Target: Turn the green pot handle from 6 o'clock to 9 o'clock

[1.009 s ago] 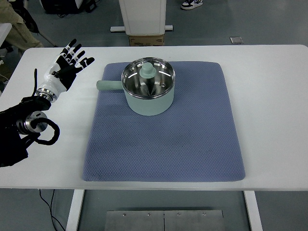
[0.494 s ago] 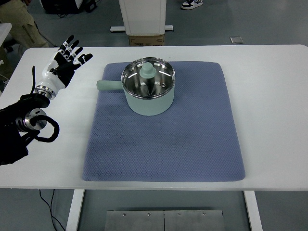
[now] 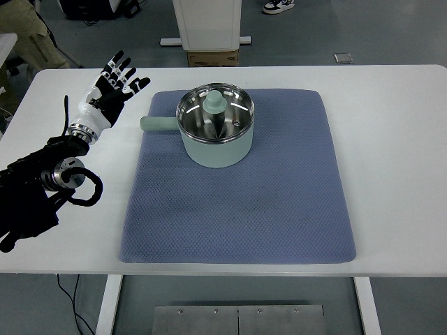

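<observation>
A pale green pot (image 3: 215,138) with a glass lid and a green knob (image 3: 214,103) stands on the blue mat (image 3: 237,202), toward its far left part. Its green handle (image 3: 156,124) sticks out to the left, over the mat's left edge. My left hand (image 3: 112,89) hovers above the white table just left of the handle, apart from it, with the fingers (image 3: 124,68) spread and nothing held. The black left arm (image 3: 35,192) comes in from the lower left. No right arm shows.
The white table (image 3: 391,125) carries only the mat and pot. Beyond its far edge stand a white pedestal (image 3: 207,24) and a cardboard box (image 3: 211,58). A person's leg (image 3: 28,31) shows at the top left corner, a shoe (image 3: 278,6) at the top.
My left hand has moved right, toward the pot handle, and the arm has come further into view. The pot has not moved.
</observation>
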